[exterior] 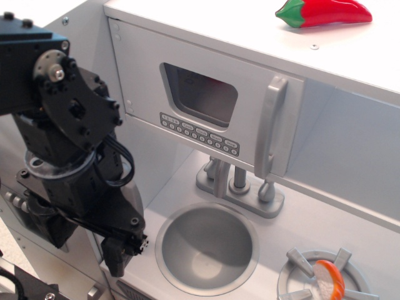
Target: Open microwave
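Microwave (pixel 206 106) door shut; end effector (pixel 119 253) beside sink (pixel 206 250), fingers apart, empty

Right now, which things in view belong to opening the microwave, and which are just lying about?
Job:
microwave
its vertical handle
claw

Lying about:
red pepper on top
faucet
sink
burner holding an orange-and-white piece
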`<state>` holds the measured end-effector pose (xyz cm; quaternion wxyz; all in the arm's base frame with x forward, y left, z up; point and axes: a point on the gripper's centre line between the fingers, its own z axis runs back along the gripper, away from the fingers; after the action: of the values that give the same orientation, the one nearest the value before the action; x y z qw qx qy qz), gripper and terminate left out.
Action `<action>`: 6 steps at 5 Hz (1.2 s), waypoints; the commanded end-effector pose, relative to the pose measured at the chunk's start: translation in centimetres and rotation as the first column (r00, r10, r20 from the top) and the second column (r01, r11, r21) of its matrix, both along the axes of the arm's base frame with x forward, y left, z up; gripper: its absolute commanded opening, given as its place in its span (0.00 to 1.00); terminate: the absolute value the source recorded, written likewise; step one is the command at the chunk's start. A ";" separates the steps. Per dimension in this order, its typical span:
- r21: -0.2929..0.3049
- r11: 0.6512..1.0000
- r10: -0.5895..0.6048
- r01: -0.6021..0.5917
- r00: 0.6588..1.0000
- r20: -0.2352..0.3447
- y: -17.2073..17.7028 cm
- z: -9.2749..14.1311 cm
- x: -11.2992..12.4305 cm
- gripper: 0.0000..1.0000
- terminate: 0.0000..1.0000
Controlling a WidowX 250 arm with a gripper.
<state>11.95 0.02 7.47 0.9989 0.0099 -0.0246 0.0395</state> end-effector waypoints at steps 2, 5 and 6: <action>-0.073 0.997 0.008 -0.009 1.000 -0.014 -2.6 1.9 2.9 1.00 0.00; -0.150 0.988 0.036 -0.025 0.997 0.070 -7.6 4.5 10.9 1.00 0.00; -0.180 0.982 0.072 -0.048 0.989 0.128 -8.1 4.4 13.3 1.00 0.00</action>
<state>24.72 -8.22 10.54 0.9922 -0.0744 -0.0695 0.0721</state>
